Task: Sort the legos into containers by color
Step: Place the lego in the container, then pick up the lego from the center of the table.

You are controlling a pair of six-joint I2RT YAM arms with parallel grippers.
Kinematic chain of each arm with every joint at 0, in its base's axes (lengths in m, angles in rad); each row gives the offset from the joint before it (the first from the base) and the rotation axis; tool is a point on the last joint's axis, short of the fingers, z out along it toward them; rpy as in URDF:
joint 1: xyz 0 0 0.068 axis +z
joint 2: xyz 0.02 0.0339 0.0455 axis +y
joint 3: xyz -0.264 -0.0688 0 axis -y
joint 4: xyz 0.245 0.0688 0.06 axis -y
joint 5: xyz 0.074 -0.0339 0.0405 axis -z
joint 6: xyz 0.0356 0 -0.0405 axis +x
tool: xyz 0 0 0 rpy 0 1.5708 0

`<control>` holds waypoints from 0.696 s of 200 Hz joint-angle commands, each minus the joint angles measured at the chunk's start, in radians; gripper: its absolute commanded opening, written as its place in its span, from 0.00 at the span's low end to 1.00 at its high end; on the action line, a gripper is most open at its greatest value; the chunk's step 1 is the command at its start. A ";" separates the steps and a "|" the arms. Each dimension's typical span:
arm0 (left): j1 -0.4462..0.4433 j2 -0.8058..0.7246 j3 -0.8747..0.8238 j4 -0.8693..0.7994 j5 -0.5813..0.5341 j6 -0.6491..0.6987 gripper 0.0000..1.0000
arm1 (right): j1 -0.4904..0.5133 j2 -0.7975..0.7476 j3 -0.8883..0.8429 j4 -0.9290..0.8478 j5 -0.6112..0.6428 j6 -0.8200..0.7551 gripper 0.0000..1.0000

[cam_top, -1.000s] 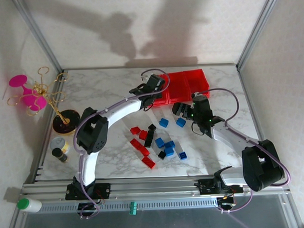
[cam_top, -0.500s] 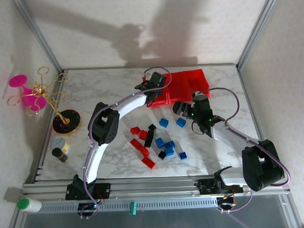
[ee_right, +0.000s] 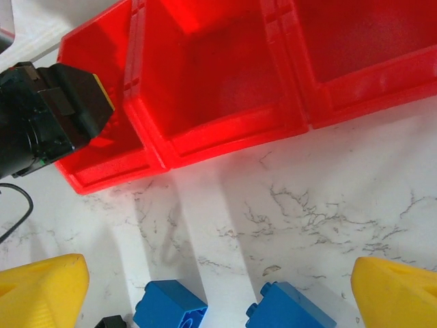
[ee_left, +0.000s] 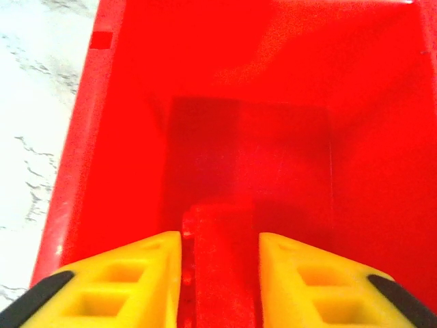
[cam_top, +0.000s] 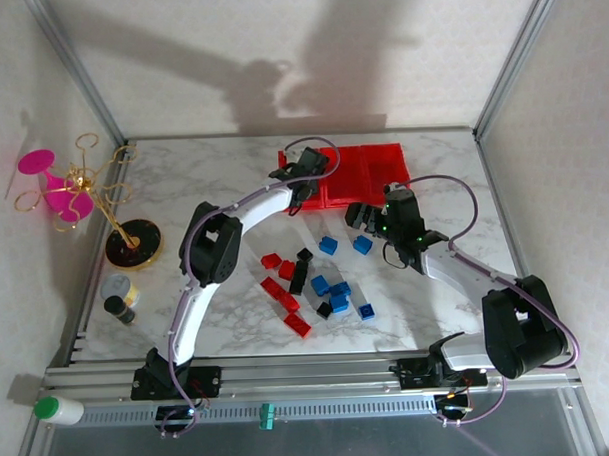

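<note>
My left claw (ee_left: 220, 249): jaws a little apart, one red brick (ee_left: 222, 287) between the yellow fingers (ee_left: 136, 280); I cannot tell whether I am pinching it. Position: down inside the leftmost of the containers (cam_top: 368, 171). My right claw (ee_right: 222, 287): spread wide, empty, hovering over blue bricks (ee_right: 171, 311) just in front of the bins. Unsorted legos (cam_top: 316, 283): red, blue and black, scattered on the marble table (cam_top: 202, 172).

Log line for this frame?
left gripper: over left bin, red brick between fingers | right gripper: open above blue bricks | sorting unfinished
</note>
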 commanded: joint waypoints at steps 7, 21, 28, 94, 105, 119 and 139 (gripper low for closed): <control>0.017 -0.040 0.000 -0.034 -0.029 0.036 0.41 | -0.005 0.014 0.032 0.031 0.000 0.009 0.99; 0.017 -0.047 0.004 -0.040 -0.007 0.036 0.41 | -0.005 0.016 0.039 0.031 -0.005 0.006 0.99; 0.018 -0.055 0.006 -0.045 0.009 0.033 0.41 | -0.005 0.015 0.041 0.035 -0.014 -0.001 0.99; 0.012 -0.288 -0.210 0.102 0.218 -0.008 0.39 | 0.014 0.011 0.047 0.019 -0.095 -0.077 0.99; 0.011 -0.347 -0.280 0.131 0.242 -0.021 0.39 | 0.020 0.008 0.052 0.000 -0.107 -0.080 0.99; 0.010 -0.424 -0.380 0.158 0.253 -0.036 0.39 | 0.032 0.001 0.053 -0.017 -0.123 -0.082 0.99; 0.003 -0.526 -0.501 0.154 0.235 -0.059 0.41 | 0.055 -0.010 0.053 -0.042 -0.140 -0.093 0.99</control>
